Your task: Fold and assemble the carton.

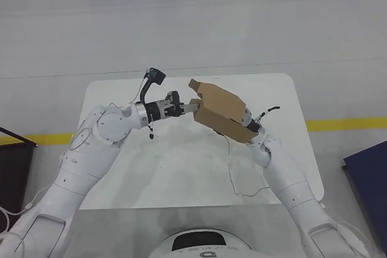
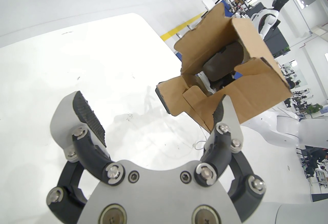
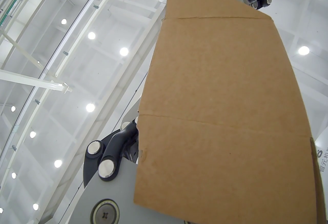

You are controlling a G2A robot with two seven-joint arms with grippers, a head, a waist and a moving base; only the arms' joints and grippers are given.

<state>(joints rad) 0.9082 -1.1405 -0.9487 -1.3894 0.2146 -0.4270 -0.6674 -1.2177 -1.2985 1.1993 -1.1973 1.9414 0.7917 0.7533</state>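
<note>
Plainly, the carton (image 1: 220,108) hangs above the table (image 1: 180,174), carried on the right gripper (image 2: 223,62); how tightly it grips you cannot tell, since cardboard hides it. Your left gripper (image 2: 156,117) stands wide open and holds nothing, with one ribbed pad (image 2: 89,117) clear and the other beside a loose flap. Expect light, stiff, matte brown board that creases along its scored lines. Pinch flaps near the fold, not at the thin notched edges.

Cropped printed characters on white panel (image 3: 323,144).
</note>
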